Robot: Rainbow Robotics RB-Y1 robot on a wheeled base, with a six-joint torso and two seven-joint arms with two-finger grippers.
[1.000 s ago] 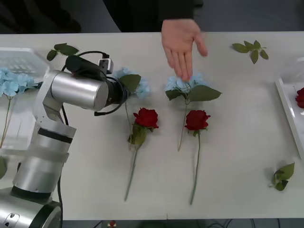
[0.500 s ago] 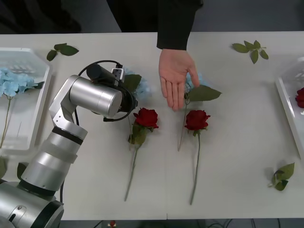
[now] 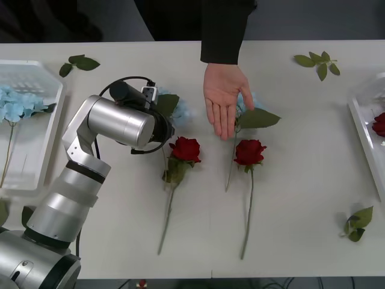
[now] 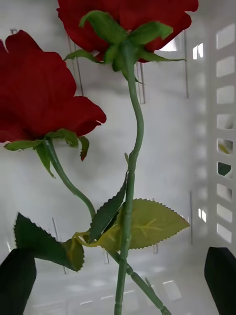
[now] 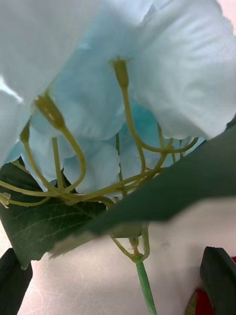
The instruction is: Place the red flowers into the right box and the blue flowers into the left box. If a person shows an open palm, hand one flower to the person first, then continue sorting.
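White table [image 3: 301, 198], seen from above, with sorting partly done. Left box [image 3: 51, 129] far to the left of the open palm, already holding pale-blue hydrangeas [image 3: 15, 105]. Right box [image 3: 364, 135] far to the right of the palm, at the table's edge, with a red rose [image 3: 379, 123] lying inside; two red blooms [image 4: 54, 98] on green stems over its white floor in the right wrist view. Still loose on the table: two red roses, one [image 3: 185, 149] just left of and below the palm, one [image 3: 249, 152] just below it, and two blue hydrangeas, one [image 3: 255, 111] partly under the palm and one [image 3: 174, 108] to the palm's left. Judged about halfway through, with the hand-over step now called for before further sorting.

Person's hand [image 3: 224, 99] reaching from a black sleeve [image 3: 221, 30] at the far side, palm up, fingers spread flat toward the robot.

Left arm [image 3: 117, 123] bent forward, wrist low beside the hydrangea left of the palm. Left gripper [image 5: 118, 280] with black fingertips wide apart, straddling that flower's thin stem under its petals and leaf, not yet closed, nothing held. Right gripper [image 4: 118, 280] hanging over the right box, well right of the palm, fingertips likewise spread wide and holding nothing, a rose stem between them.

Loose leaf sprigs [image 3: 317, 62] scattered right of the palm.
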